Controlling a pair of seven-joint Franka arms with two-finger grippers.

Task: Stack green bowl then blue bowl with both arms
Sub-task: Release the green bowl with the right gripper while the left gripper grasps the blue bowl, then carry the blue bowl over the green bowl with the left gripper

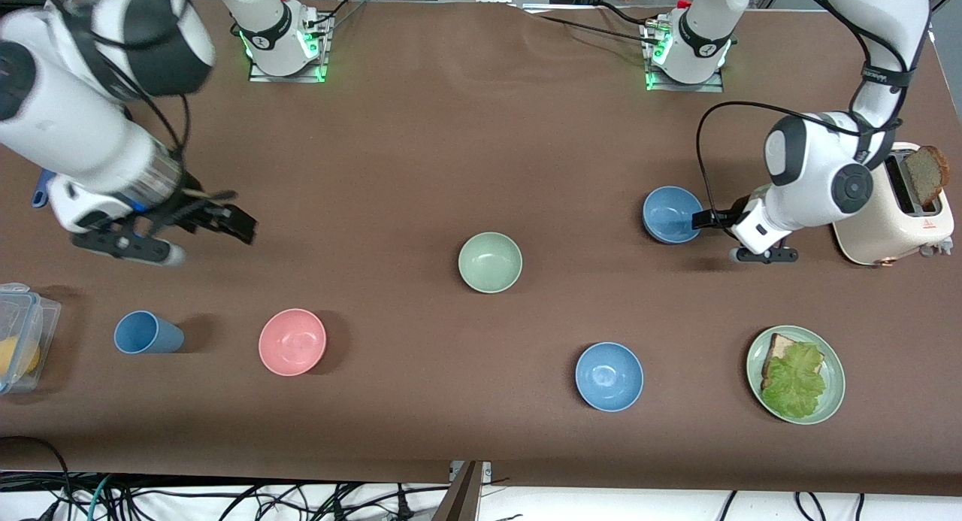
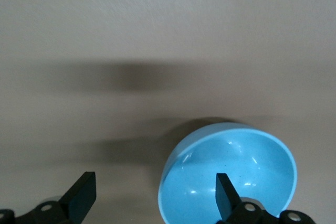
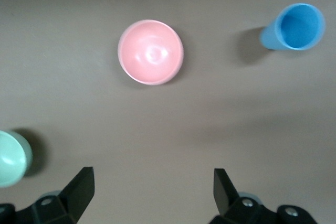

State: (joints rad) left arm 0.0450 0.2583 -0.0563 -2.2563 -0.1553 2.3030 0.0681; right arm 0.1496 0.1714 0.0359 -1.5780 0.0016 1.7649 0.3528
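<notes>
The pale green bowl [image 1: 490,262] stands upright mid-table; its edge also shows in the right wrist view [image 3: 10,159]. The muted blue bowl [image 1: 669,213] stands toward the left arm's end, farther from the front camera. My left gripper [image 1: 708,222] is open and low at this bowl's rim. In the left wrist view the left gripper [image 2: 155,198] has one finger [image 2: 226,198] over the blue bowl's inside [image 2: 231,161] and the other outside it. My right gripper [image 1: 234,222] is open and empty over bare table, also in its own wrist view [image 3: 152,192].
A pink bowl [image 1: 292,341] [image 3: 150,52] and an upright blue cup [image 1: 148,332] [image 3: 294,27] lie toward the right arm's end. A brighter blue bowl [image 1: 609,376] and a green plate [image 1: 836,378] with toast and lettuce are nearer the camera. There is also a toaster [image 1: 894,220] and a plastic box [image 1: 22,333].
</notes>
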